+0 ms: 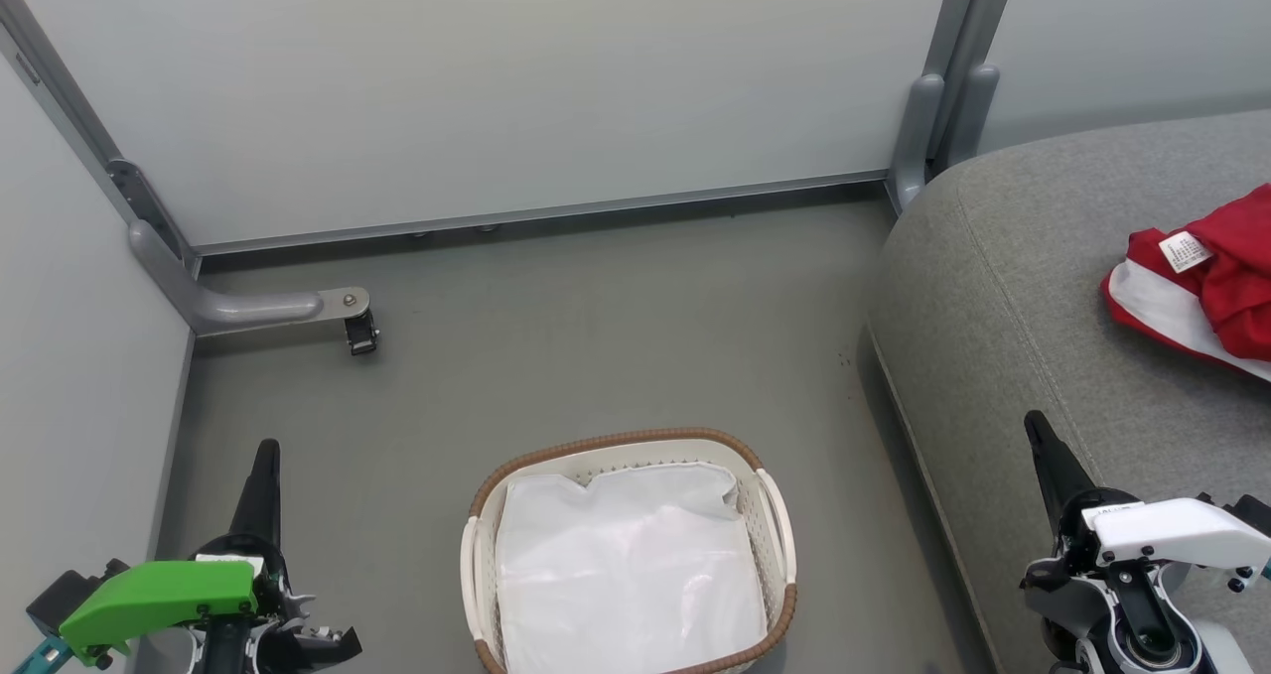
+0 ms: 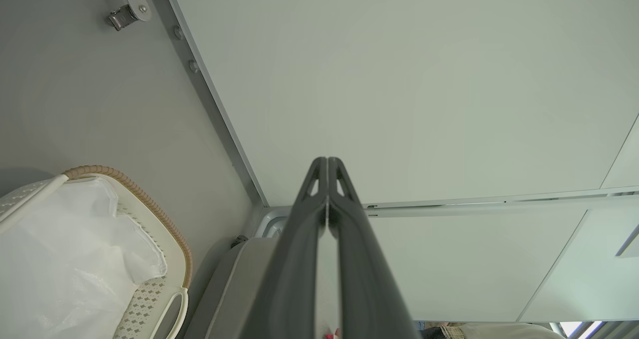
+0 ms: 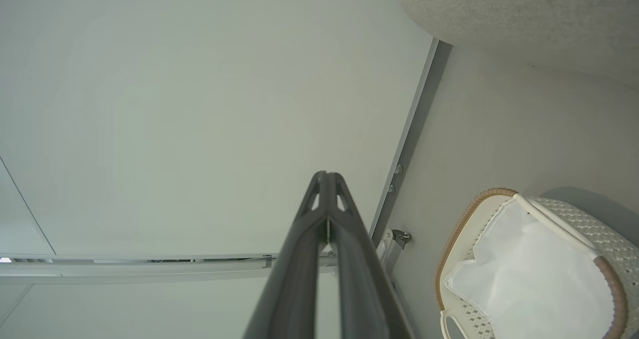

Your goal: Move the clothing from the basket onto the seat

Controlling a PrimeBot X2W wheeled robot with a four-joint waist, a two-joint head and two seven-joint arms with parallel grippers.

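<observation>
Left gripper (image 1: 266,448) closed; red-and-white clothing (image 1: 1206,282) crumpled on seat (image 1: 1003,287).

Floor (image 1: 556,337) bears basket (image 1: 765,475); seat (image 1: 1003,287) bears clothing (image 1: 1206,282).

clothing (image 1: 1206,282) on seat (image 1: 1003,297) | basket (image 1: 770,515) left of seat

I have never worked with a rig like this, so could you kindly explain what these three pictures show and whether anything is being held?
This is a wheeled robot with two arms. The head view looks down at the floor: the left tool shows at lower left, the right tool at lower right. The other two pictures come from cameras on each wrist, looking along that arm's dark fingers. Both tools are shut and hold nothing. On the floor stands the basket, holding a white liner. The red and white clothing lies on the grey seat at the right.
</observation>
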